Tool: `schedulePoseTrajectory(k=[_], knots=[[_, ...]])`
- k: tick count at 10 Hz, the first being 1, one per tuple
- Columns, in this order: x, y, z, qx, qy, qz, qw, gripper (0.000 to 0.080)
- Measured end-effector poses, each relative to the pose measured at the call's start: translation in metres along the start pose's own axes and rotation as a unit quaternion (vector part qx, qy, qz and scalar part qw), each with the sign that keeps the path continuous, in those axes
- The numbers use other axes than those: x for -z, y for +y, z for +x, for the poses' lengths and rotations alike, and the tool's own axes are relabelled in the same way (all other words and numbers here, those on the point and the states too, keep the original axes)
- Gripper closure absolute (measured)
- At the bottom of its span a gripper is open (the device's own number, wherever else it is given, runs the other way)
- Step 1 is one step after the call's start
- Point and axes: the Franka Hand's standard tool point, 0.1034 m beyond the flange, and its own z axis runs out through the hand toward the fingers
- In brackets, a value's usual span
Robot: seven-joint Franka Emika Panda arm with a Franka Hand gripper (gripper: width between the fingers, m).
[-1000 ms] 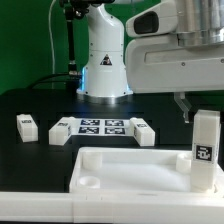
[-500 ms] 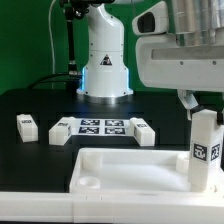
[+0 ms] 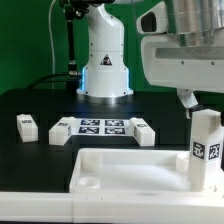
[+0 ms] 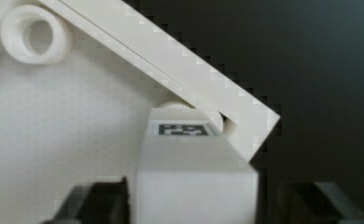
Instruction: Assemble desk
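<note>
Desk leg, upright at tabletop corner, jaws closed either side and gripping it: may lean or topple if seated loosely.

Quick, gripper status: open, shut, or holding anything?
The gripper: shut, its fingers closed on either side of the upright leg at the tabletop corner, holding it.

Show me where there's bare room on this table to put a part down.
Bare black table lies between the lone leg at the exterior view's left and the tabletop rim; also between the lying leg at the marker board's right end in that view and the upright leg. Crowded: the row around the marker board.
</note>
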Motion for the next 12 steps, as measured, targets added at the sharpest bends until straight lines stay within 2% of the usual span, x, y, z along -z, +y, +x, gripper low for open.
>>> schedulePoseTrajectory(k=[1, 2, 3, 7, 8, 9, 10, 12], knots=[[0.0011, -0.0026, -0.0017, 0.049, 0.002, -0.003, 0.999, 0.0268], [0.0003, -0.0018, -0.0006, 0.090, 0.002, -0.003, 0.996, 0.0187], [0.0002, -0.0019, -0.0008, 0.122, 0.001, -0.003, 0.992, 0.0157], [-0.0001, -0.0018, -0.0010, 0.258, 0.002, -0.005, 0.966, 0.0151], [-0.0008, -0.0014, -0.0011, 0.324, 0.013, -0.020, 0.946, 0.0151], [-0.0005, -0.0036, -0.0008, 0.368, 0.019, -0.021, 0.929, 0.0151], [-0.0001, -0.0045, 0.0002, 0.417, 0.027, -0.029, 0.908, 0.0151], [-0.0025, -0.0085, -0.0028, 0.480, 0.039, -0.036, 0.875, 0.0151]])
